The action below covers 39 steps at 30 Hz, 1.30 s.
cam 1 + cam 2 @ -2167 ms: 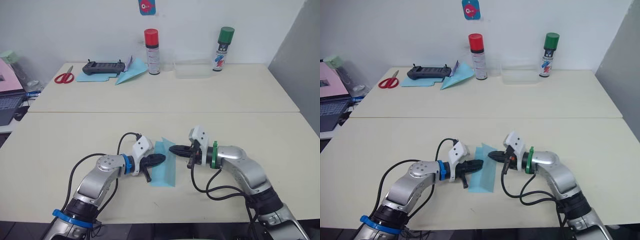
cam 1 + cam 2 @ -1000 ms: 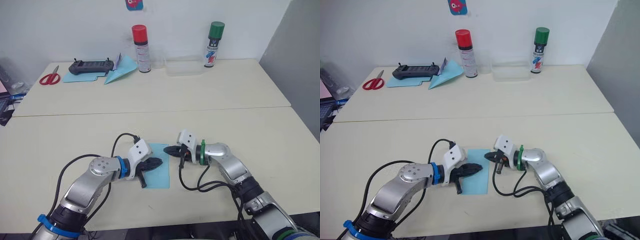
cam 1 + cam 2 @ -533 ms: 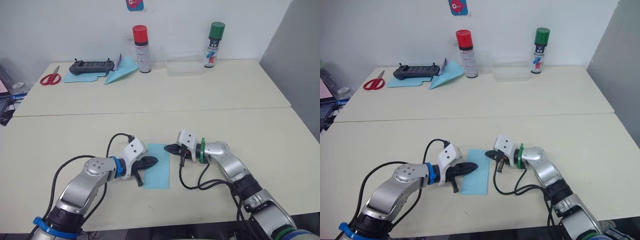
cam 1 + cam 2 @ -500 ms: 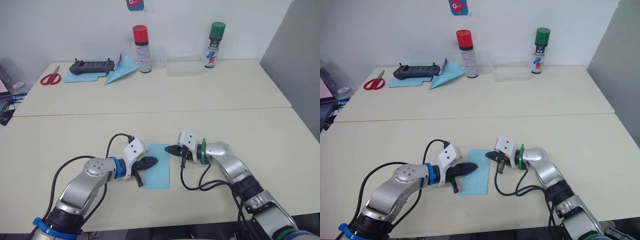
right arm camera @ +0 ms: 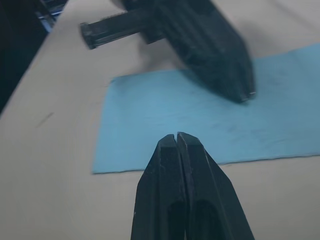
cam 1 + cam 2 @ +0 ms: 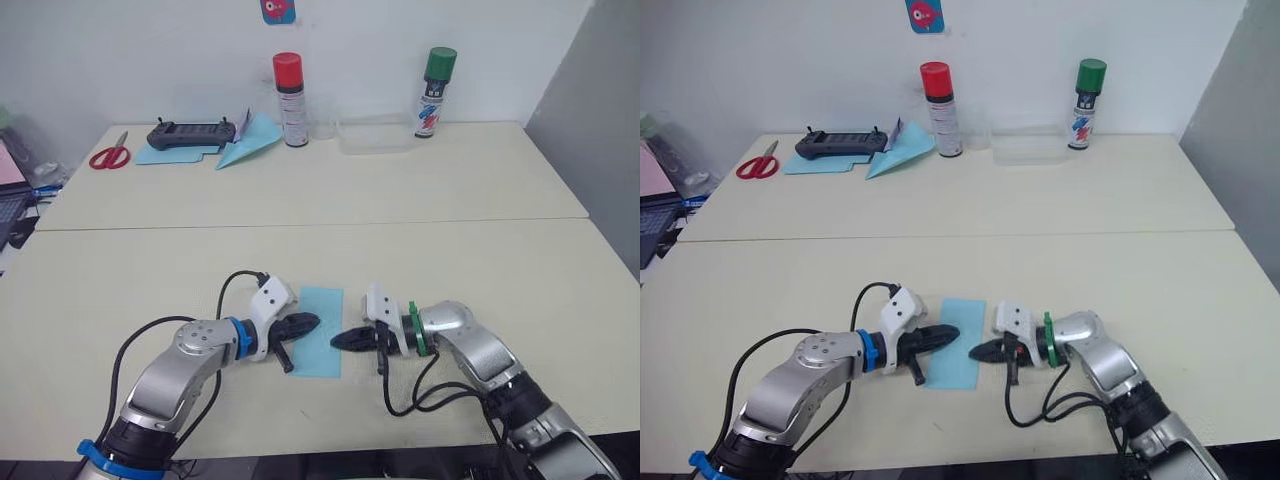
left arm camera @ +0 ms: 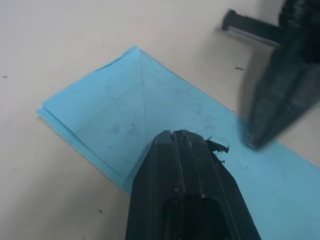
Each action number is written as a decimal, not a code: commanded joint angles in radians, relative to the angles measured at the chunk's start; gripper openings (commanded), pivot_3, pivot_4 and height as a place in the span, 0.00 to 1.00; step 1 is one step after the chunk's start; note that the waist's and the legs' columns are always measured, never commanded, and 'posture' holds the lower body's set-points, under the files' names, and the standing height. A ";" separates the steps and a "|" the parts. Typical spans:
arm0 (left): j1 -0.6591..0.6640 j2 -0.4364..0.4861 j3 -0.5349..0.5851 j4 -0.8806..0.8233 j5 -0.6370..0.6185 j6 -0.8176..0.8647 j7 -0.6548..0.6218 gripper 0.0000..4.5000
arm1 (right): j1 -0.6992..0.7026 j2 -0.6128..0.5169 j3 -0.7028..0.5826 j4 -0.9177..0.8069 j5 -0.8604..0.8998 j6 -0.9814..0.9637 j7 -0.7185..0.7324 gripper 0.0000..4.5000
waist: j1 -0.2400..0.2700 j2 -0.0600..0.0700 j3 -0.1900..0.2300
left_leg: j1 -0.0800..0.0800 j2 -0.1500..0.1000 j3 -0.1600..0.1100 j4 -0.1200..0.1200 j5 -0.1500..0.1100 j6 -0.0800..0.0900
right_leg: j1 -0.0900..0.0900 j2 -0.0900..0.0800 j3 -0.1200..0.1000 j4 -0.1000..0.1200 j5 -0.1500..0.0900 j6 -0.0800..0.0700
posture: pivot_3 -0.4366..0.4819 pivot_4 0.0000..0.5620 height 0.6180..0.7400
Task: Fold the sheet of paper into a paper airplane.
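The sheet of paper (image 6: 322, 335) lies flat on the near table as a narrow light blue rectangle, folded in two layers with diagonal creases (image 7: 120, 107). My left gripper (image 6: 313, 322) is shut, and its tip rests on the sheet's left part. My right gripper (image 6: 335, 340) is shut too. Its tip sits just inside the sheet's right edge, over the paper (image 5: 165, 107), pointing toward the left gripper. The two tips are a short way apart. The paper airplane is on the far table.
On the far table are red scissors (image 6: 110, 156), a black controller (image 6: 190, 133) on a flat blue sheet, a blue paper dart (image 6: 250, 146), a red-capped can (image 6: 290, 85), a clear box (image 6: 375, 135) and a green-capped can (image 6: 433, 78). A seam (image 6: 450, 219) joins the two tables.
My right gripper has moved from the sheet's far right corner toward me, to its right edge. The left gripper stays on the sheet. The camera has shifted slightly.
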 commanded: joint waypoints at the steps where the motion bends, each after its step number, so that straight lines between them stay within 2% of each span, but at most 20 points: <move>1: 0.025 0.010 -0.040 0.043 0.028 0.048 0.012 0.00 | 0.035 -0.032 0.070 -0.026 0.007 0.070 0.051 0.00 | 0.000 -0.001 -0.001 | 0.000 0.000 0.000 0.000 0.000 0.000 | 0.000 0.000 0.000 0.000 0.000 0.000 | 0.48 0.27 1.00; 10: 0.011 0.025 -0.069 0.059 0.047 0.030 -0.006 0.00 | 0.040 -0.046 0.080 -0.055 0.030 0.111 0.058 0.00 | 0.000 -0.001 -0.004 | 0.000 0.000 0.000 -0.001 0.000 0.000 | 0.000 0.000 0.000 -0.001 0.000 0.000 | 0.48 0.27 1.00; 15: -0.012 0.023 -0.095 0.088 0.071 -0.002 -0.018 0.00 | 0.012 0.013 -0.035 -0.032 0.077 0.113 -0.025 0.00 | 0.003 -0.001 -0.005 | 0.000 0.000 0.000 0.000 0.000 0.000 | 0.000 0.000 0.000 -0.001 0.000 -0.001 | 0.48 0.27 1.00; 18: -0.024 0.020 -0.104 0.110 0.087 -0.026 -0.025 0.00 | -0.014 0.067 -0.090 0.013 0.075 0.088 -0.108 0.00 | 0.004 -0.001 -0.004 | 0.000 0.000 0.000 0.001 0.000 0.000 | 0.000 0.000 0.000 -0.001 -0.003 -0.005 | 0.48 0.27 1.00; 27: -0.050 0.018 -0.129 0.156 0.108 -0.071 -0.054 0.00 | -0.101 0.120 -0.108 0.273 -0.097 -0.060 -0.363 0.00 | 0.013 0.001 -0.006 | 0.003 -0.001 -0.001 0.003 0.000 0.000 | 0.000 0.000 0.001 -0.001 -0.003 -0.005 | 0.48 0.27 1.00; 34: -0.066 0.001 -0.137 0.176 0.113 -0.078 -0.057 0.00 | -0.173 0.095 -0.160 0.459 -0.155 -0.192 -0.484 0.00 | 0.020 0.001 -0.007 | 0.009 -0.002 -0.001 0.002 0.000 0.000 | 0.006 -0.001 0.002 -0.002 -0.003 -0.006 | 0.48 0.27 1.00; 39: -0.076 -0.020 -0.142 0.190 0.116 -0.081 -0.055 0.00 | -0.182 0.093 -0.195 0.452 -0.121 -0.257 -0.481 0.00 | 0.024 0.003 -0.007 | 0.011 -0.003 -0.003 0.002 0.000 0.000 | 0.011 -0.001 0.001 -0.005 -0.004 -0.006 | 0.48 0.27 1.00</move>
